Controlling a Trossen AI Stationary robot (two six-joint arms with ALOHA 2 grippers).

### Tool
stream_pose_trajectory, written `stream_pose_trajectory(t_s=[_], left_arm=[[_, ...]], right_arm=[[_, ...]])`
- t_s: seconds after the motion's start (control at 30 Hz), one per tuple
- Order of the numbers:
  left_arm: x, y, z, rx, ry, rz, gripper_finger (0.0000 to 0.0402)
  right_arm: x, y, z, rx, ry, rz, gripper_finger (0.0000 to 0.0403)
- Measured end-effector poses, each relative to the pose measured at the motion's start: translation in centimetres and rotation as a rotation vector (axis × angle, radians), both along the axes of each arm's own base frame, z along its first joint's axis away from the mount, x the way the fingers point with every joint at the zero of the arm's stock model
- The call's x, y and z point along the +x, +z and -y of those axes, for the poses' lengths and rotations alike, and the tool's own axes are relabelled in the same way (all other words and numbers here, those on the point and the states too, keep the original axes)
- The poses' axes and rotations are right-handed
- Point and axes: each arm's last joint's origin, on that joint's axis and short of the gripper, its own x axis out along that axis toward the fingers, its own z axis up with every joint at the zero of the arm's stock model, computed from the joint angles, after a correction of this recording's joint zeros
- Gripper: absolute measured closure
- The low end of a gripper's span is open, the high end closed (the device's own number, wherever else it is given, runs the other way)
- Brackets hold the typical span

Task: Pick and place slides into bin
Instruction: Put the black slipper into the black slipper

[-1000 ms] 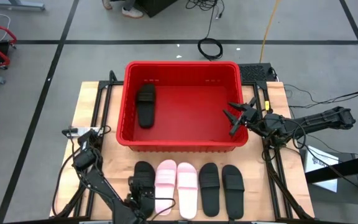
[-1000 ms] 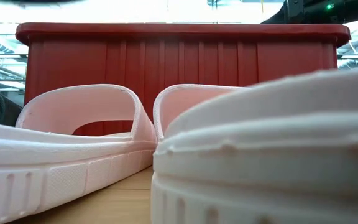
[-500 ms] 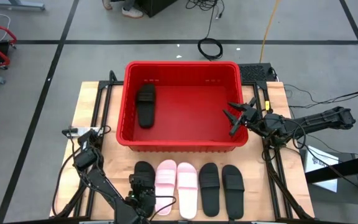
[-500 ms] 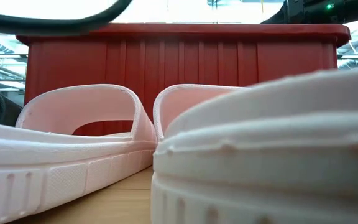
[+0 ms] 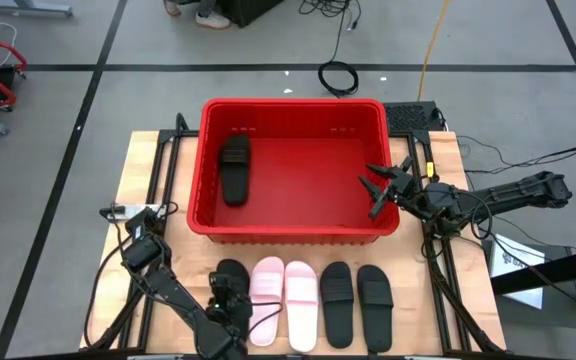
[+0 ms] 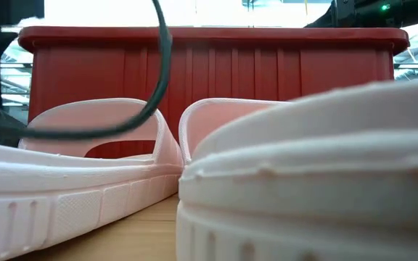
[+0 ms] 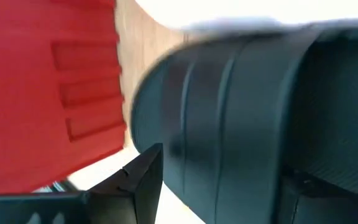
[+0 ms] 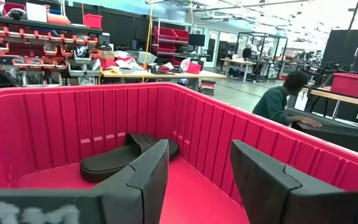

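Red bin [image 5: 293,108] upper centre of table [image 5: 138,165]; one black slide [image 5: 234,168] already inside, at its left. Five slides lined up lower centre: black [image 5: 228,273], two pink [image 5: 267,284], two black [image 5: 337,300].

Left gripper [image 5: 230,308] at leftmost black slide, lower left; jaws half open, look to straddle it, nothing lifted.

Right gripper [image 5: 378,184] over bin's right rim, jaws apart, empty.

Step, by my read: 2nd pick. Next: clamp strap, lift, carry to bin.

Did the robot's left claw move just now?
Yes. The left claw slid along the leftmost black sandal toward the red bin.
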Motion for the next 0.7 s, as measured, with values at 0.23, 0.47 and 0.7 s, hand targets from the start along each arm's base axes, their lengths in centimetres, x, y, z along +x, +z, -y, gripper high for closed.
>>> stream_pose_trajectory(t_s=[0.23,0.47,0.7], left_arm=[[0.11,0.01,-0.07,-0.001,0.02,0.014,0.0202],[0.15,0.02,-0.11,0.009,0.008,0.022,0.0274],[0.13,0.04,-0.13,0.011,0.01,0.021,0.0353]], right_arm=[[0.0,0.0,0.0,-0.001,0.0,-0.001,0.0238],[0.0,0.0,0.0,-0.002,0.0,-0.002,0.0238],[0.0,0.0,0.0,-0.003,0.0,-0.002,0.0238]])
